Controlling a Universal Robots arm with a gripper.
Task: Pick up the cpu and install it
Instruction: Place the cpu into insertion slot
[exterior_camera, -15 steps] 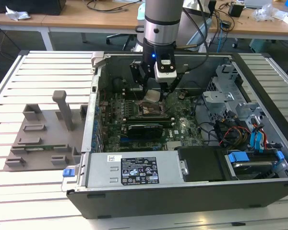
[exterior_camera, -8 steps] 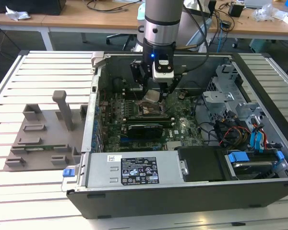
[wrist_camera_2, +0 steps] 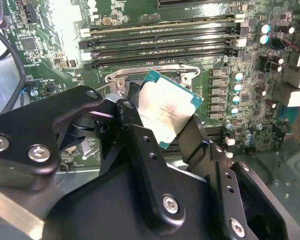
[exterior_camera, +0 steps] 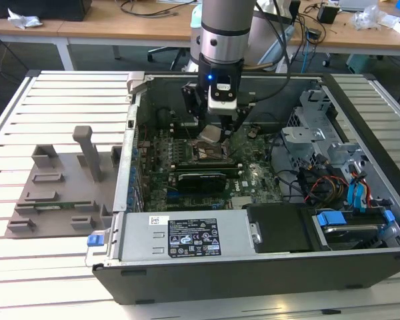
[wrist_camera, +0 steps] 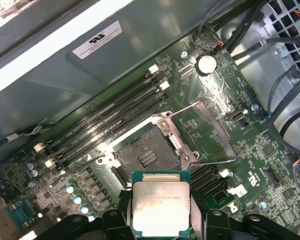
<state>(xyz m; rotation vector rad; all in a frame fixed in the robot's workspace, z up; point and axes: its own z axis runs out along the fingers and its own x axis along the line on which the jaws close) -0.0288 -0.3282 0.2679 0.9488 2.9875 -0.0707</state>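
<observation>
The end effector grips the cpu by two opposite edges, above the motherboard and just short of the open socket. A clean install likely means holding the chip level, squaring it to the socket and lowering it without sliding. The load plate lies folded aside.

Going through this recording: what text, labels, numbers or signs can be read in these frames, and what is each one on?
Nothing is clear enough to quote.
cpu, held in the gripper: faint etched lines on its lid, too small to read.
power supply label: dense print and symbols, too small.
white sticker on the case wall: a mark and fine print, blurred.
motherboard: tiny white lettering, unreadable.
</observation>
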